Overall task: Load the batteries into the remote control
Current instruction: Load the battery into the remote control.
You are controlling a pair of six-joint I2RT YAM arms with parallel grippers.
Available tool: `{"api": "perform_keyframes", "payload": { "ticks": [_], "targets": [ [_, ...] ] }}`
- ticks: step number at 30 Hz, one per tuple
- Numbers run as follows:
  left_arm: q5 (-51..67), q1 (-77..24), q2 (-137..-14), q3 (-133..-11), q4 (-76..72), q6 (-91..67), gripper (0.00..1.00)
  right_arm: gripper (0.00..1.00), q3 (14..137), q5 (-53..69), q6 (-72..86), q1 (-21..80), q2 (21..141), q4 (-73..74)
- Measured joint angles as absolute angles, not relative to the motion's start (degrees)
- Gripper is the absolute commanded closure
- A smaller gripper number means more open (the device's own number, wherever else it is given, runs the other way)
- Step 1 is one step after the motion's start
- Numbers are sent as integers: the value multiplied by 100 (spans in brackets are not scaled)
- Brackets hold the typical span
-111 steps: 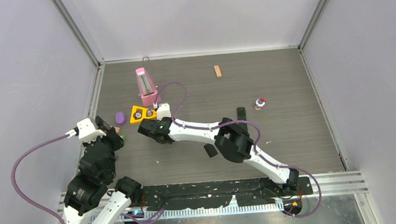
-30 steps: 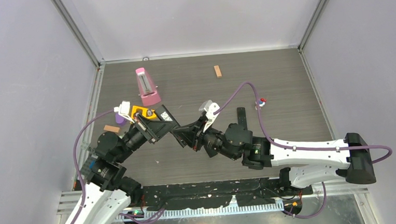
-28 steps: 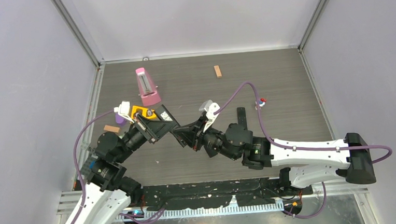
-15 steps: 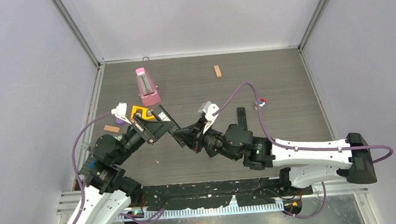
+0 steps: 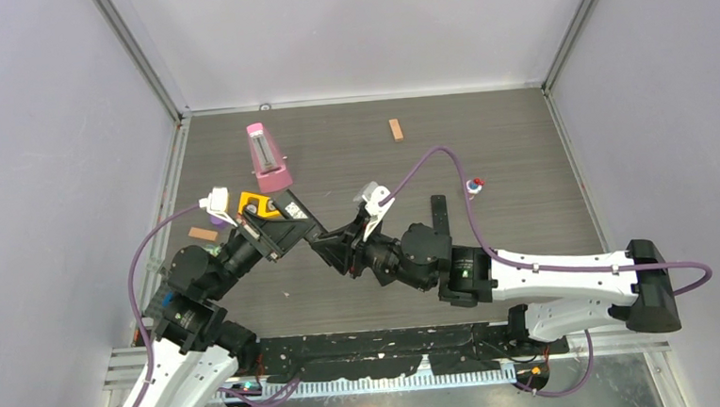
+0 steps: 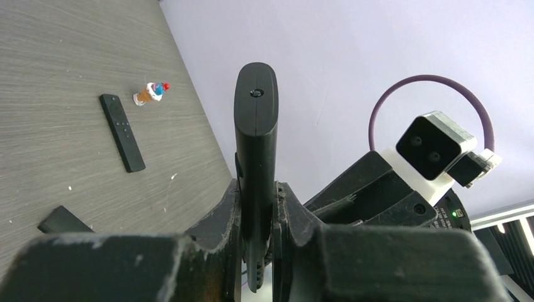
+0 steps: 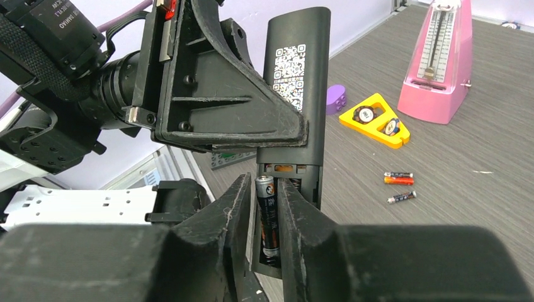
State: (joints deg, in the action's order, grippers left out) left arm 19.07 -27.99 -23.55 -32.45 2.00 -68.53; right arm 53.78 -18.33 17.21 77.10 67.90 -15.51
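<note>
Over on the left of the grey wood-grain table (image 5: pixel 353 147), a pink pyramid-shaped metronome (image 5: pixel 266 157) stands upright just beside a flat yellow triangular holder (image 5: pixel 254 206). Near that holder, a few loose red-and-dark cylindrical batteries (image 7: pixel 398 178) lie on the boards. Just right of them the left gripper (image 6: pixel 257 187) is clamped on a long black plastic remote control (image 7: pixel 295 94) and holds it up off the table, with its QR-code sticker and uncovered battery bay facing the other arm.

Meeting it from the right, the right gripper (image 7: pixel 263 185) has one finger on each side of a dark battery with a metal tip (image 7: pixel 268 220), which sits lengthwise in that bay. Whether the fingers pinch it or only flank it I cannot tell.

Further right a second slim black remote (image 5: pixel 439 216) lies flat on the table. A little figurine with a red top (image 5: pixel 473 186) stands just beyond it. A small tan wooden block (image 5: pixel 395 129) sits well apart, toward the far wall.
</note>
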Motion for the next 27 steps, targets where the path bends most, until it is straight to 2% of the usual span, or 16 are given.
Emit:
{"api": "perform_keyframes", "payload": {
  "ticks": [21, 23, 27],
  "targets": [
    [2010, -2801, -2502, -3245, 43, -6853, 100, 44, 5874, -2106, 2237, 7719, 6694, -814],
    [2064, -2801, -2515, -3245, -30, -6847, 100, 40, 5922, -2123, 2300, 7717, 6646, -744],
    [2132, -2801, -2526, -3197, -226, -6827, 100, 20, 6182, -2161, 2512, 7714, 6593, -434]
  ]
}}
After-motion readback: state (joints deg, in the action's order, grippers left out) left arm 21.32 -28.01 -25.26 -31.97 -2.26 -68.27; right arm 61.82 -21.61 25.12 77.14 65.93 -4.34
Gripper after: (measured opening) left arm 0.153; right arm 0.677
